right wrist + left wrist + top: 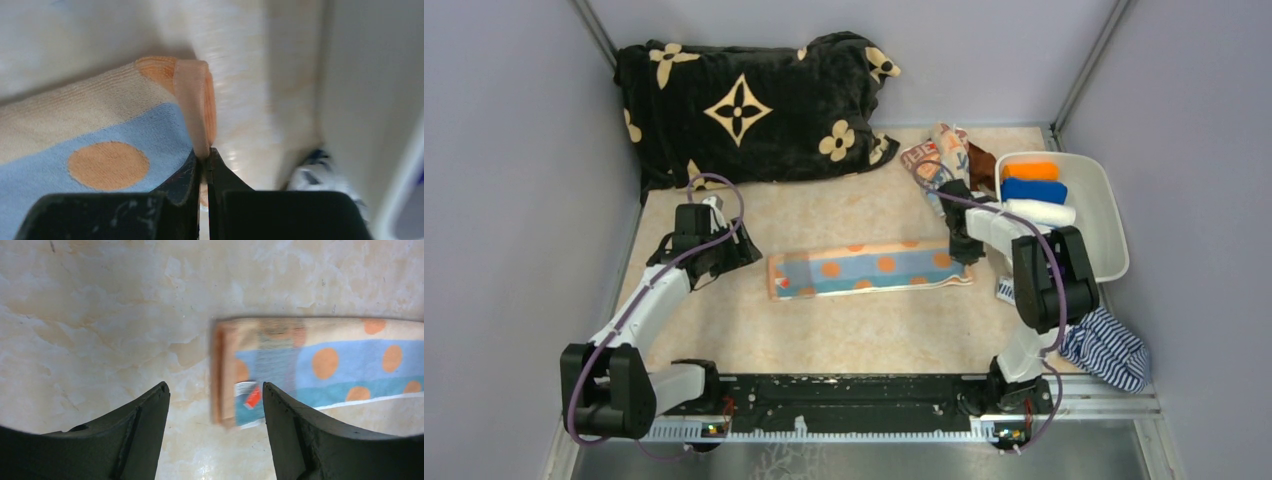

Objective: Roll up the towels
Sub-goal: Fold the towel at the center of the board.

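At the right end of the orange-peach towel (100,140), the right fingers (187,175) are pressed together on its doubled edge, with a lip of cloth pinched upright between the tips. The left fingers (150,415) stand wide apart with nothing between them. They hang above the bare bench (824,330) just at the towel's left end, where a small label shows near one finger.

The towel itself (869,270) lies as a long folded strip with blue bands and orange dots. It runs across the middle of the bench between the two arms. To the right of the right arm sits a white bin (1104,200) holding an orange roll (1031,170), a blue roll (1034,190) and a white roll (1042,212) side by side. Against the bin's far-left corner lie a pale printed towel (934,155) and a brown towel (981,165), bunched together. A black blanket (744,105) with beige flowers fills the far left. A striped cloth (1109,345) lies crumpled at the near right corner.
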Tool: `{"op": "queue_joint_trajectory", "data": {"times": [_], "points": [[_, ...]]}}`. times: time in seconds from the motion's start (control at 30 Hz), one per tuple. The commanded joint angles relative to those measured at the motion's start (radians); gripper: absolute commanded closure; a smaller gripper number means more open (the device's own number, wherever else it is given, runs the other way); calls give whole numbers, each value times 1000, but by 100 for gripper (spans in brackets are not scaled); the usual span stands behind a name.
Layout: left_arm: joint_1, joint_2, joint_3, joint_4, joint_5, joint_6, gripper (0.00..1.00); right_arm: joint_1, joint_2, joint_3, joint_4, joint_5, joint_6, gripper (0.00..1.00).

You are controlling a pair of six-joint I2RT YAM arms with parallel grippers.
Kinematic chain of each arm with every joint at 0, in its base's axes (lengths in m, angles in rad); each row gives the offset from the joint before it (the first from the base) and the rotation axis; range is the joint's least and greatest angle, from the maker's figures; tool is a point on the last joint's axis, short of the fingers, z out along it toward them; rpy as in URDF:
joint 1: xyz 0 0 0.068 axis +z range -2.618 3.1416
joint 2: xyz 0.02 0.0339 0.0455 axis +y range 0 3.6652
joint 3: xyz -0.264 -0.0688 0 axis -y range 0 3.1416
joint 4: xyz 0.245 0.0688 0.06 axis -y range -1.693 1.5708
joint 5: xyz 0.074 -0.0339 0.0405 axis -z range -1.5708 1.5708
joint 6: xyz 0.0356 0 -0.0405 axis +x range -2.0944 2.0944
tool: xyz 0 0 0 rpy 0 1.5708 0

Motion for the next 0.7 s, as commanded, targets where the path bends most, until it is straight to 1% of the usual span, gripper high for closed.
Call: {"op": "queue_joint_trajectory", "data": {"times": [0.0,0.1,0.17,0.2,0.3,0.43,0.67], "points": [[5,-4,-6,24,86,-2,26,-105,-44,112,-109,259,-24,100],[3,20,-34,62,168,-38,26,-114,-54,216,-145,319,-62,100],[-3,37,-59,100,223,-68,26,-104,-55,264,-172,284,-83,100],[-5,44,-73,122,245,-84,26,-89,-85,273,-176,257,-96,100],[-22,56,-118,196,296,-146,27,-15,-105,275,-185,176,-120,100],[-66,83,-151,284,323,-201,27,93,-110,275,-201,51,-108,100],[-175,166,-188,423,294,-289,32,287,-92,309,-170,-127,-37,100]]}}
